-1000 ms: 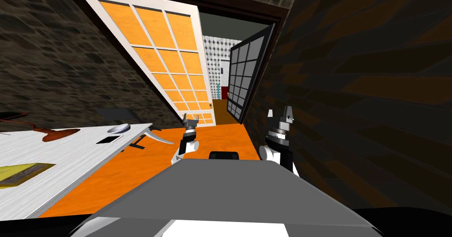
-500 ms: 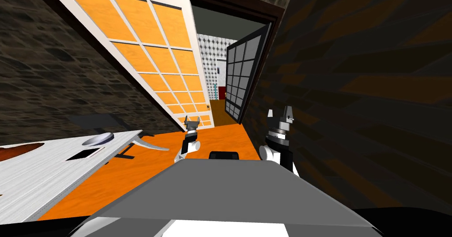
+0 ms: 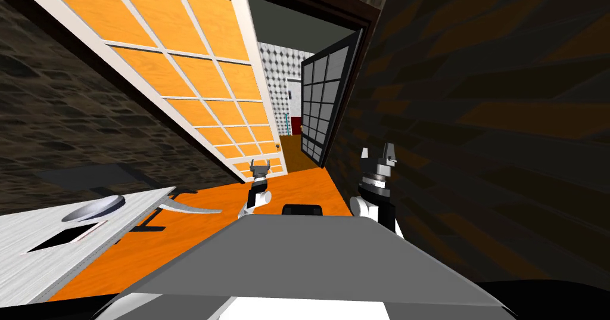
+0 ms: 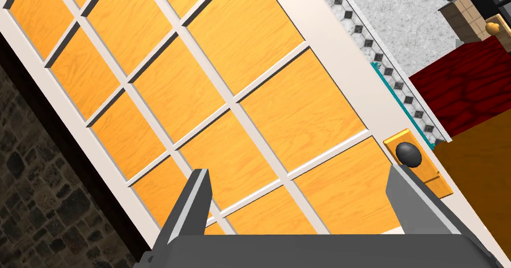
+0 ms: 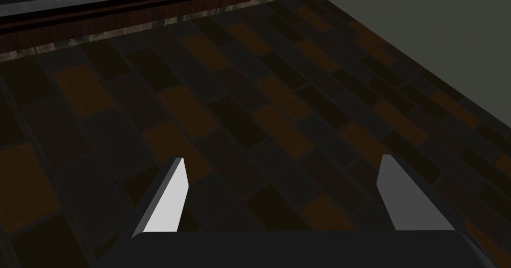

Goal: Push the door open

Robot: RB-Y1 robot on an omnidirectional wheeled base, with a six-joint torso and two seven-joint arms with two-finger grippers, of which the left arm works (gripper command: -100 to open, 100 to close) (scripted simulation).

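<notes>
Before left pincer [image 4: 298, 170], door [image 4: 164, 95], seemingly apart.

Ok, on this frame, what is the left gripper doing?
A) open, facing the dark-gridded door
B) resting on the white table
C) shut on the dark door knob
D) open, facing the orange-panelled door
D: the left gripper has its fingers spread wide and faces the orange-panelled door. The dark knob sits beyond one fingertip, not between the two.
</notes>
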